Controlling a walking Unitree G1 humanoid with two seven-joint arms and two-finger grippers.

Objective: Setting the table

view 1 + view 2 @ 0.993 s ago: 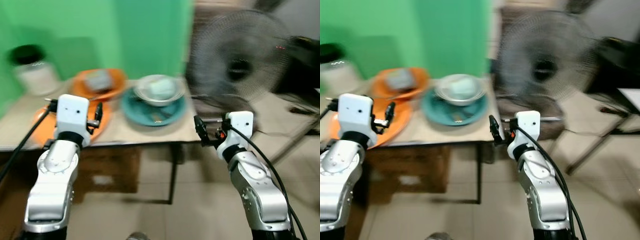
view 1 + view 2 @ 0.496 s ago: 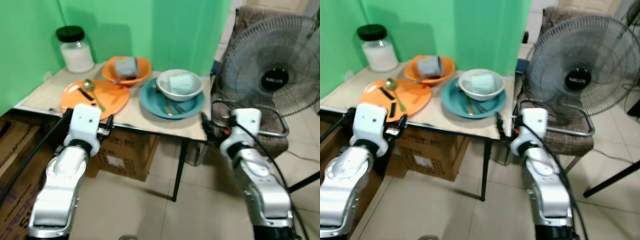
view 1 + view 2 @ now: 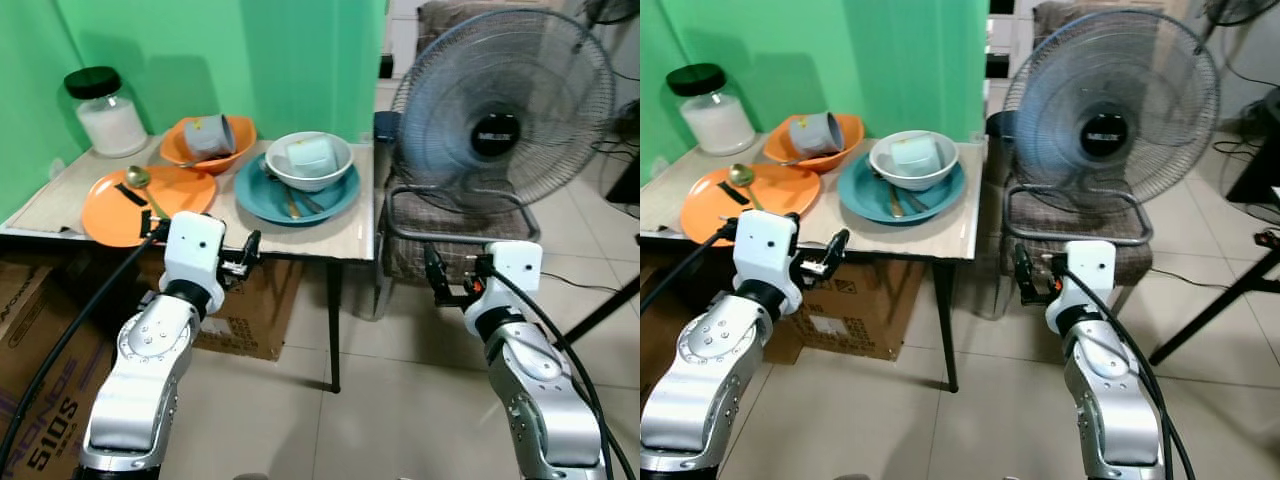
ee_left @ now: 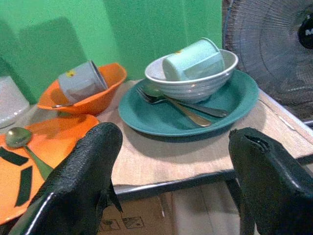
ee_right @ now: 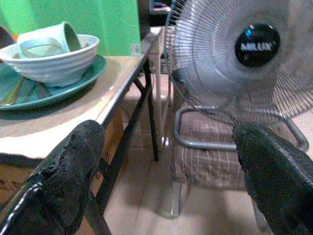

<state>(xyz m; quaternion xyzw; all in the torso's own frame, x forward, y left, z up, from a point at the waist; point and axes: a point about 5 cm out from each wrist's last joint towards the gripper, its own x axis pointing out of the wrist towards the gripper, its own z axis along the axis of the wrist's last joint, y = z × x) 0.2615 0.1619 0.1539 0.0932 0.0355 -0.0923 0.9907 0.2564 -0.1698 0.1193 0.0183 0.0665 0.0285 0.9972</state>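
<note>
a standing fan (image 3: 500, 110) is seen beside a chair (image 3: 440, 215) to the right of the tabletop (image 3: 345, 235), which is set against a green wall (image 3: 300, 60). a cardboard box (image 3: 250, 305) is stored beneath it. on the tabletop the dishes are gathered rather than laid out as place settings, so the task is judged to be at its start. a teal plate (image 3: 335, 200) is placed near the right edge, with a white bowl (image 3: 330, 175) on it and a pale cup (image 3: 308, 153) tipped on its side inside; a fork (image 4: 168, 100) and spoon are laid on the plate against the bowl. an orange plate (image 3: 110, 215) with a gold spoon (image 3: 138, 178) is set at the left, an orange bowl (image 3: 235, 130) holding a grey cup (image 3: 208, 135) behind it, and a black-lidded jar (image 3: 103, 110) in the far corner. the left gripper (image 3: 250, 255) is held wide and empty just before the table edge, aimed at the teal plate. the right gripper (image 3: 433, 283) is likewise spread wide and empty, held off to the side in front of the chair.
</note>
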